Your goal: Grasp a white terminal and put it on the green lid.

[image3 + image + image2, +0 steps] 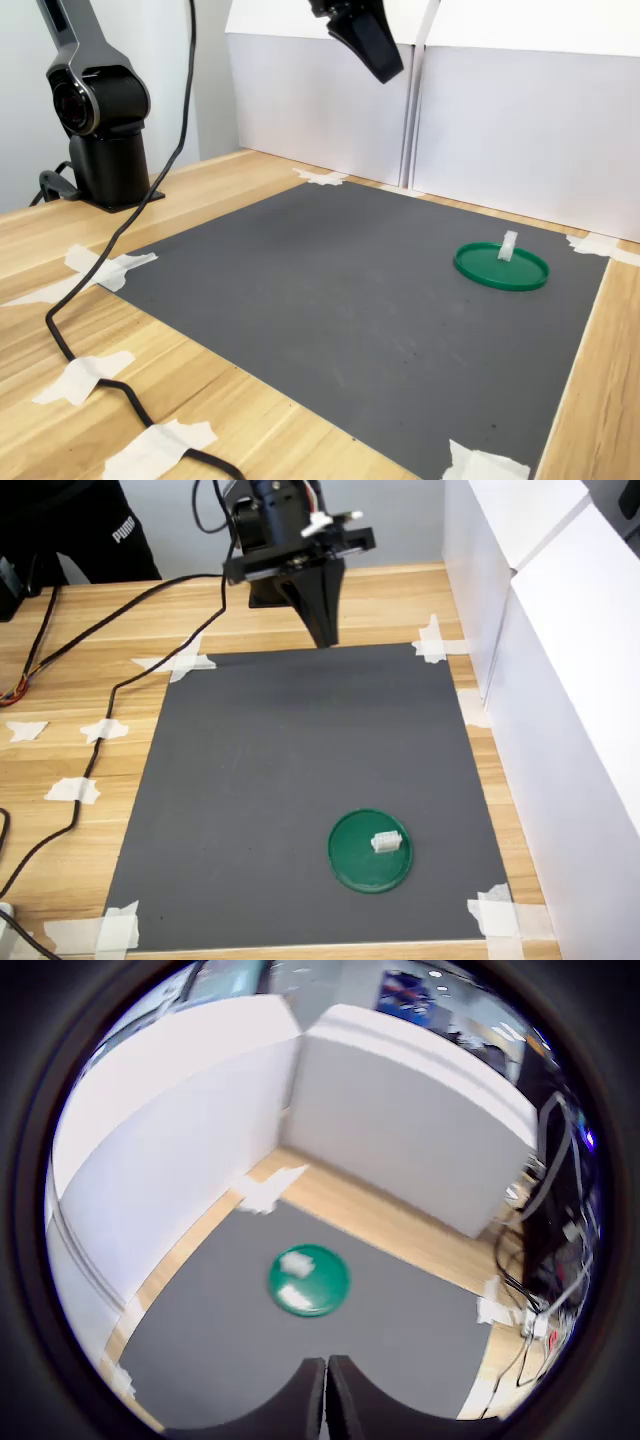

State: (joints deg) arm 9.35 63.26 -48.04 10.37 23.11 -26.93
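Your white terminal (388,842) already sits on the green lid (352,864), toward the lid's right side in the first exterior view, and in the second exterior view (508,246) it appears to stand up from the disc near its middle. The lid lies on the dark mat (270,780) that covers part of the counter (90,680), near the mat's corner by the white wall panels (570,680). The gripper (325,630) hangs high over the mat's far edge, well apart from the lid, with its jaws pressed together and nothing between them, as the wrist view shows. By my reading, the placing step is done and you are at the retreat. The next move asks little: keep the arm clear of the lid, and check that the terminal rests steadily.
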